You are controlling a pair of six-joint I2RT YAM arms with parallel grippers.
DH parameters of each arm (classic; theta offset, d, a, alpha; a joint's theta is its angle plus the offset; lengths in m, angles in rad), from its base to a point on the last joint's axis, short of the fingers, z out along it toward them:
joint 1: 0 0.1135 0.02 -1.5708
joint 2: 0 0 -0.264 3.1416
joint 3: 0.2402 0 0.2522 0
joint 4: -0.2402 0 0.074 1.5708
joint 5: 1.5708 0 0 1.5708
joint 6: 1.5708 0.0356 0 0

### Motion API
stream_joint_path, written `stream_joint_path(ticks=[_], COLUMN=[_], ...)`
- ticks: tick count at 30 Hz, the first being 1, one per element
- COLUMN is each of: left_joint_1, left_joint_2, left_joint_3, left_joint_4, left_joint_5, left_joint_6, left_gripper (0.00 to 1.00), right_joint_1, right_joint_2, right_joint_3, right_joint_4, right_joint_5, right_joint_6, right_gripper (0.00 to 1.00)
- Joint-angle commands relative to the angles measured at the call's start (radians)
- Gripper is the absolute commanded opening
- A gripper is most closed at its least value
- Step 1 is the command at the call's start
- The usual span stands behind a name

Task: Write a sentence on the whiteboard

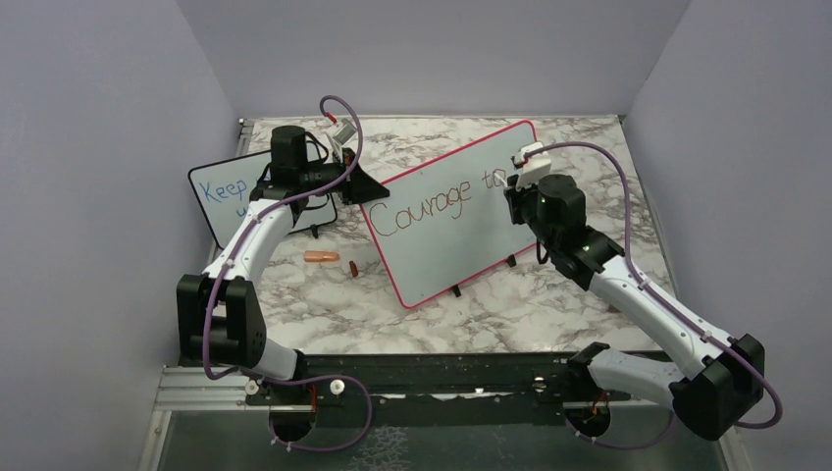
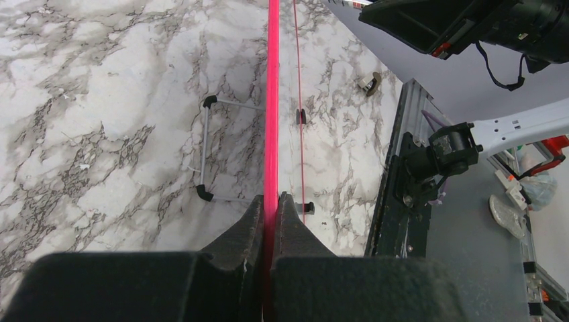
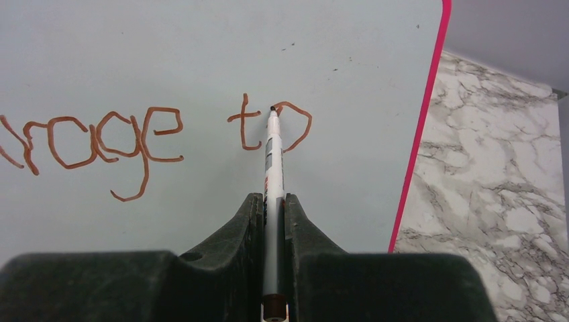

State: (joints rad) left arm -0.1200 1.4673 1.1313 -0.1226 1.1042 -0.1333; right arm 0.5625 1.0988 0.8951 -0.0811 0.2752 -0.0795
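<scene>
The whiteboard with a red-pink frame stands tilted on the marble table. It bears the red-brown words "Courage to", the sentence as far as it shows; the right wrist view shows "rage to". My left gripper is shut on the board's frame at its left edge. My right gripper is shut on a white marker, whose tip touches the top of the "o".
A smaller black-framed board with blue "Keep" writing stands behind the left arm. An orange marker and a small dark cap lie on the table in front of the whiteboard's left corner. The whiteboard's black feet rest near the middle.
</scene>
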Motion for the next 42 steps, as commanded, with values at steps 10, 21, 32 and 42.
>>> stream_joint_path(ticks=[10,21,32,42], left_joint_1=[-0.021,-0.021,-0.021,-0.021], left_joint_2=[0.033,0.021,0.013,0.011], left_joint_3=[-0.028,-0.028,-0.029,-0.032], left_joint_4=[-0.088,-0.088,-0.082,-0.075], left_joint_5=[-0.085,-0.114,-0.141,-0.146], left_joint_6=[0.09,0.085,0.067,0.063], left_gripper=[0.0,0.0,0.0,0.0], right_joint_1=[0.003,0.048,0.262,0.57], right_joint_2=[-0.102,-0.152,-0.151,-0.102], right_joint_3=[0.006,-0.004,-0.067,-0.123], right_joint_4=[-0.125,-0.169,-0.139,-0.039], right_joint_5=[-0.058,-0.093,0.063,0.354], right_joint_6=[0.013,0.059,0.118,0.126], right_gripper=[0.01,0.01,0.01,0.01])
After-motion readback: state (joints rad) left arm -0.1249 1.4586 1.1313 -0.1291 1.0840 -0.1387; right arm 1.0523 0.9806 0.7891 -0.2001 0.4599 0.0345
